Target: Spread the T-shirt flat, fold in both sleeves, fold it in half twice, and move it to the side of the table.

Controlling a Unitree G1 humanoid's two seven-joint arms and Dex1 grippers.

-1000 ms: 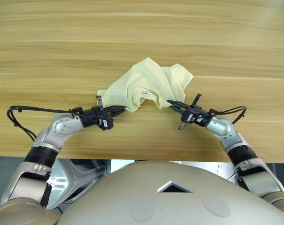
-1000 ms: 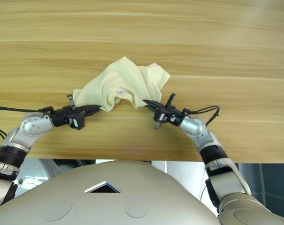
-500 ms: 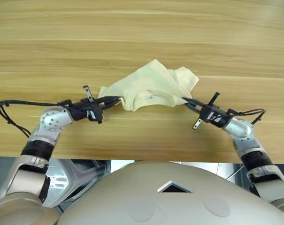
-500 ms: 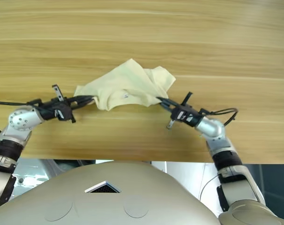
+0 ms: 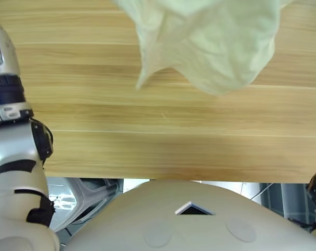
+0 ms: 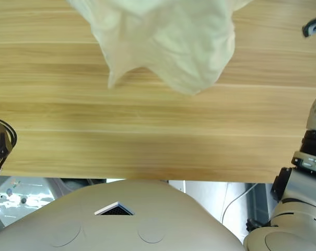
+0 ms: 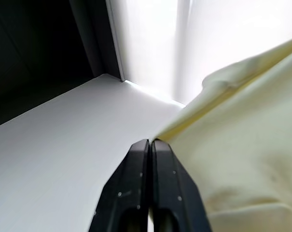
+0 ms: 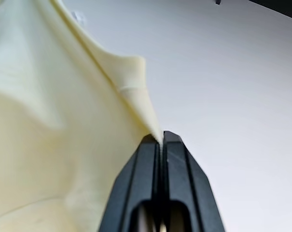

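Observation:
The pale yellow T-shirt (image 5: 210, 42) hangs in the air above the wooden table (image 5: 158, 141), lifted high and close to the head camera, its lower folds drooping down. In the left wrist view my left gripper (image 7: 150, 143) is shut on an edge of the T-shirt (image 7: 242, 145). Across from it, my right gripper (image 8: 160, 137) is shut on another pinched corner of the T-shirt (image 8: 49, 135). Both arms are raised, the left arm (image 5: 11, 130) at the left edge and the right arm (image 6: 309, 157) at the right edge.
The wooden table top stretches wide under the hanging cloth, with its front edge (image 5: 163, 178) close to me. Nothing else lies on it in the eye views.
Both arms have swung up and apart, lifting the T-shirt off the table. It was bunched on the wood between the grippers; now it hangs high in front of the head camera.

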